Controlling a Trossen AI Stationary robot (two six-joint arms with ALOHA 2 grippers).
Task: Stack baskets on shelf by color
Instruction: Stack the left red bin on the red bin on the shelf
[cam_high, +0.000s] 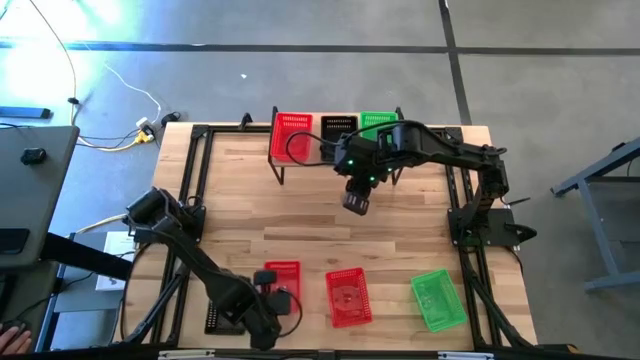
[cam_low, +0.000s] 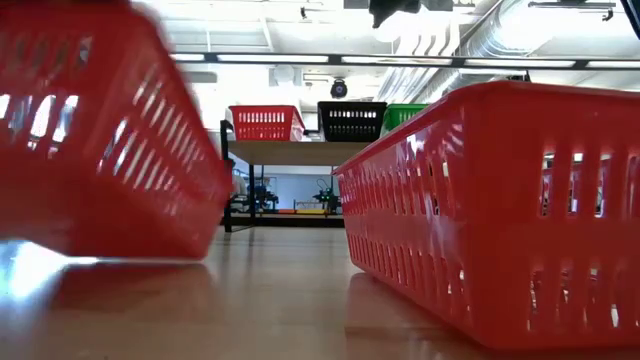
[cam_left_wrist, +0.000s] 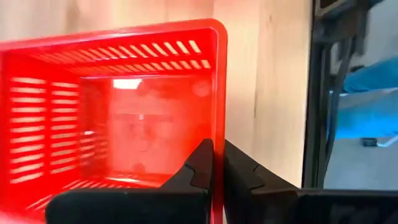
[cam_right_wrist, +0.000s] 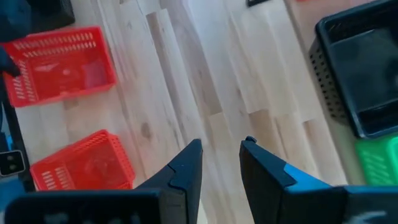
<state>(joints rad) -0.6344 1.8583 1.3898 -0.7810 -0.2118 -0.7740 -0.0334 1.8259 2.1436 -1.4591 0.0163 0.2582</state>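
On the shelf (cam_high: 330, 150) stand already a red, a black and a green basket, at least one each; on the counter (cam_high: 320, 220) I see 2 more red (cam_high: 347, 297) and 1 green (cam_high: 438, 299); my left jaws (cam_left_wrist: 217, 163) pinch the rim of the red basket (cam_left_wrist: 124, 106) at the near edge, wall between them; my right gripper (cam_right_wrist: 221, 155) hovers near the shelf, jaws part open, holding nothing.

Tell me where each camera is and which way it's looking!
High view: above the table, looking straight down; shows both arms, the left gripper and the right gripper.
Low view: at tabletop height, looking level past two red baskets to the shelf; hardly any arm shows.
Left wrist view: on the left arm, its fingers pinching a red basket's wall.
Right wrist view: on the right arm, looking down at the table, fingers apart.
Shared: high and low views both see the shelf.
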